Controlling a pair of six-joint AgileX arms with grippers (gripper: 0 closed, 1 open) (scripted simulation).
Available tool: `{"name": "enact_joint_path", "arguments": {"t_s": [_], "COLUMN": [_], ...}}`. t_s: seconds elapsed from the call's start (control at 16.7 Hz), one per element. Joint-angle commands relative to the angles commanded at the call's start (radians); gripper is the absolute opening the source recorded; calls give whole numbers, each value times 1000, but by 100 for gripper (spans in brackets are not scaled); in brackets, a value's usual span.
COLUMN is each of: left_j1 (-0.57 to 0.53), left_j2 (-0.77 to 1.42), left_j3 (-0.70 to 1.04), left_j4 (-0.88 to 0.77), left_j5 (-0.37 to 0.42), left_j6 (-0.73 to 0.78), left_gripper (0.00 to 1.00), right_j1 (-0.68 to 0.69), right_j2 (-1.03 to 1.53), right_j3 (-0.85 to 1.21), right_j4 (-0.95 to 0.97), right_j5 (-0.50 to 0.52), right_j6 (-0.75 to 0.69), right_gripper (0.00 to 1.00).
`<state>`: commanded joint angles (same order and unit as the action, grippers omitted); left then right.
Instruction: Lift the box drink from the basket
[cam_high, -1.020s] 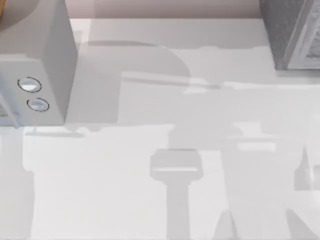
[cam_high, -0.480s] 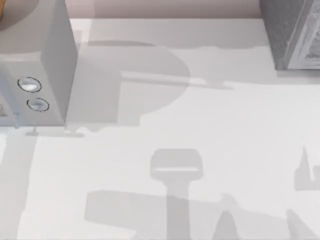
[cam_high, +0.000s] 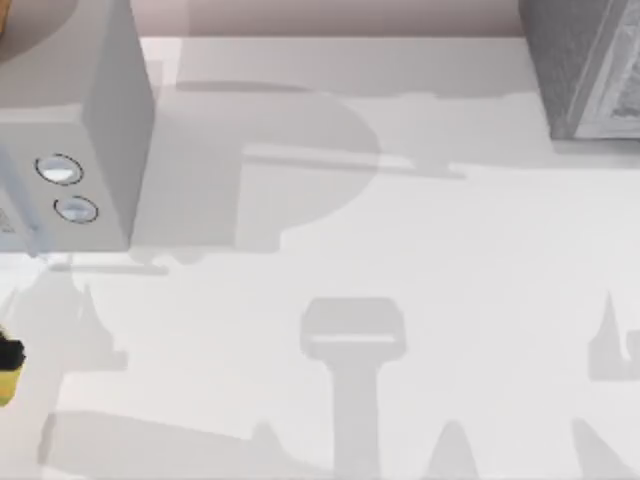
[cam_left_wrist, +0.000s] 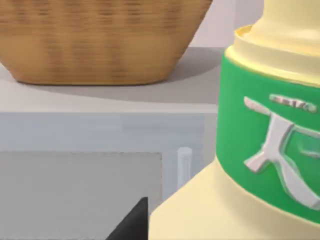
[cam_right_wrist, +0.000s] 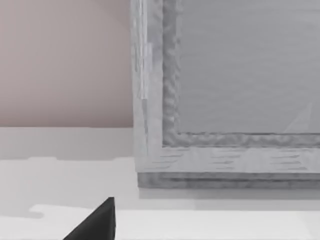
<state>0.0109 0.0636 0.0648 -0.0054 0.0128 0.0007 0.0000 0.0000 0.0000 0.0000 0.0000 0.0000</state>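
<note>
Fingers (cam_left_wrist: 134, 222) of the left gripper (cam_high: 9, 352) hold the box drink (cam_left_wrist: 260, 150). 1 dark fingertip shows pressed against the carton's lower edge in the left wrist view, with the carton up close in front of the camera. It is a pale yellow carton with a broad green band and a white mark printed on that band.

The drink is out of the basket (cam_left_wrist: 100, 45) and well apart from it. The woven brown basket stands farther back, on the flat top of the grey appliance (cam_high: 70, 130), and its shadow falls on that top.

From above, the drink and the dark gripper over it sit at the very edge of the scene at about 8 o'clock, below the appliance. Little of either shows there, just a dark patch with a strip of yellow touching it underneath. The appliance fills the 10 o'clock corner, and its 2 round knobs (cam_high: 66, 190) are stacked one above the other on the face toward the camera.

A grey rough-sided box (cam_high: 585, 65) stands at about 1 o'clock on the white worktop (cam_high: 400, 240). The right gripper (cam_right_wrist: 95, 222) is near that box, with its camera looking at the box's framed side and the pink wall (cam_right_wrist: 65, 60) beside it. I cannot tell whether that gripper is wide or narrow. Soft grey shadows of the arms lie across the worktop from 5 to 7 o'clock.
</note>
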Motion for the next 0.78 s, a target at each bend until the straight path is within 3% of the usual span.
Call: {"name": "enact_joint_path", "arguments": {"t_s": [0.54, 0.78], "left_j1": [-9, -62], "left_j2": [-57, 43], "left_j3": [-65, -58], "left_j4": [6, 86], "left_j5": [-14, -100], "left_j6": [1, 0], "left_gripper": [0, 0], "right_j1": [0, 0], "right_j2": [0, 0], "right_j3": [0, 0], "right_j4": [0, 0], "right_j5": [0, 0], "right_j6": [0, 0], "right_gripper": [100, 100]}}
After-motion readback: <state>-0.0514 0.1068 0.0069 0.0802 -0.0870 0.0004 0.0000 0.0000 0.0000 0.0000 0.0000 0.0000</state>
